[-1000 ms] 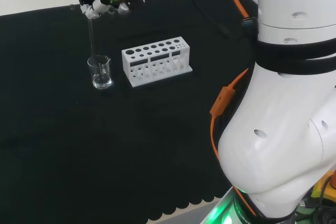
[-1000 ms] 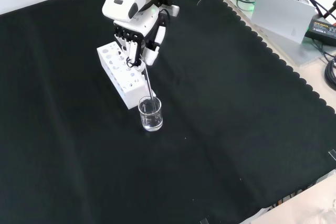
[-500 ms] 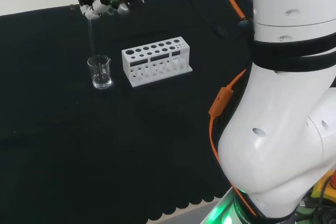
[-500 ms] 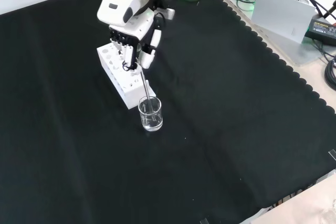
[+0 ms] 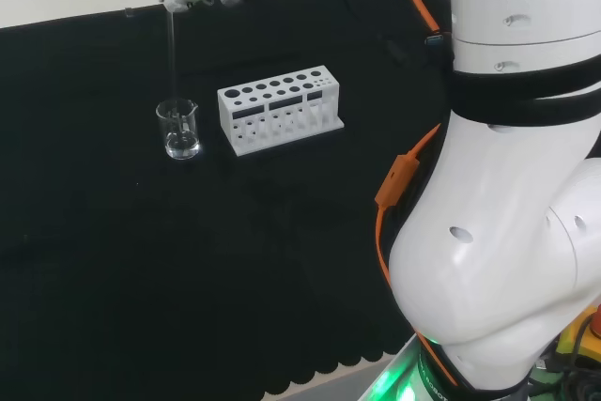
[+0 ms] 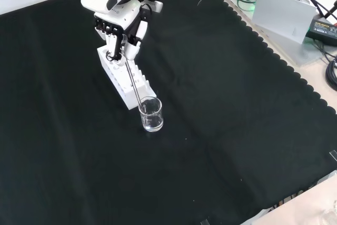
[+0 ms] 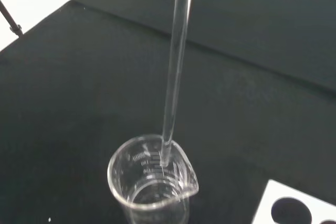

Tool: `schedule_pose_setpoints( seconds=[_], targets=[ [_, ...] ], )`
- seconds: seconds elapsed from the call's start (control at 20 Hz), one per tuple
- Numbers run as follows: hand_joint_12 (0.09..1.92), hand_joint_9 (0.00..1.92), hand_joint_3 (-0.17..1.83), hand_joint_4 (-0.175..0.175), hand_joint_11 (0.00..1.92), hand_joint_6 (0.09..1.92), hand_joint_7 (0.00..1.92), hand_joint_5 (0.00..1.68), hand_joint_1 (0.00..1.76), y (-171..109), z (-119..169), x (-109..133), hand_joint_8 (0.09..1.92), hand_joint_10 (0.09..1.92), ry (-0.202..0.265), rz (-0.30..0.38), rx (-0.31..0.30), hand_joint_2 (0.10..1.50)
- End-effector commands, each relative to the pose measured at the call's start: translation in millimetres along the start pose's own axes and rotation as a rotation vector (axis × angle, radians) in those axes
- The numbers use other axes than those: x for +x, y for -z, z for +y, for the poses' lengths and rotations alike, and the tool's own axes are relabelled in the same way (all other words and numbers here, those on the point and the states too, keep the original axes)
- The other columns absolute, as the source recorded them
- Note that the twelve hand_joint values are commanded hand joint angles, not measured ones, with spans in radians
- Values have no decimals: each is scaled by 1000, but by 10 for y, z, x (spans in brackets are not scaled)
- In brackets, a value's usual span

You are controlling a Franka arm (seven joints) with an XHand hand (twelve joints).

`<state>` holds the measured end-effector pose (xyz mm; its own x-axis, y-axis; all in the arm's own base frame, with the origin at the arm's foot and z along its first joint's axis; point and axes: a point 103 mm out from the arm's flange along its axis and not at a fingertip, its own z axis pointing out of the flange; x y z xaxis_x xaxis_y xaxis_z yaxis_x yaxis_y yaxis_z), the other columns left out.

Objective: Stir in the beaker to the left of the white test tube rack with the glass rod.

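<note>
A black and white hand (image 6: 117,27) pinches the top of a thin, clear glass rod (image 5: 172,58) in curled fingers. The rod hangs down to a small, clear, cylindrical beaker (image 5: 178,129) on the black cloth worktop (image 6: 221,130), just left of a white, blocky test tube rack (image 5: 280,108) in the head view. The wrist view shows the rod's tip just inside the beaker's rim, near its pouring lip.

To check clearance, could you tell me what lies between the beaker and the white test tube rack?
In the head view, bare black cloth separates the beaker from the rack.
</note>
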<state>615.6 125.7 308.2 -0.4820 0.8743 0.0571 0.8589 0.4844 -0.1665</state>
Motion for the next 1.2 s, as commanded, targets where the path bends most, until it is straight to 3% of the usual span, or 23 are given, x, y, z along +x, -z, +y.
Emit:
schedule_pose_setpoints(
  seconds=[0.05, 0.6, 1.05, 1.15, 1.2],
  targets=[
    [922, 1748, -175, -175, 1696, 887, 1557, 1087, 1184, -260, -412, -64, 730, 565, -24, 30, 20, 1149],
    [922, 1749, -175, -175, 1696, 886, 1557, 1087, 1184, -248, -285, 356, 729, 564, 24, 15, 44, 1149],
    [922, 1749, -175, -175, 1696, 886, 1557, 1087, 1184, -121, -159, 464, 729, 563, 68, 31, -13, 1149],
    [921, 1749, -175, -175, 1696, 886, 1557, 1088, 1184, -104, -204, 441, 729, 563, 34, 5, -11, 1149],
    [921, 1749, -175, -175, 1696, 886, 1557, 1088, 1184, -68, -248, 451, 728, 563, 62, 20, -17, 1149]
  ],
)
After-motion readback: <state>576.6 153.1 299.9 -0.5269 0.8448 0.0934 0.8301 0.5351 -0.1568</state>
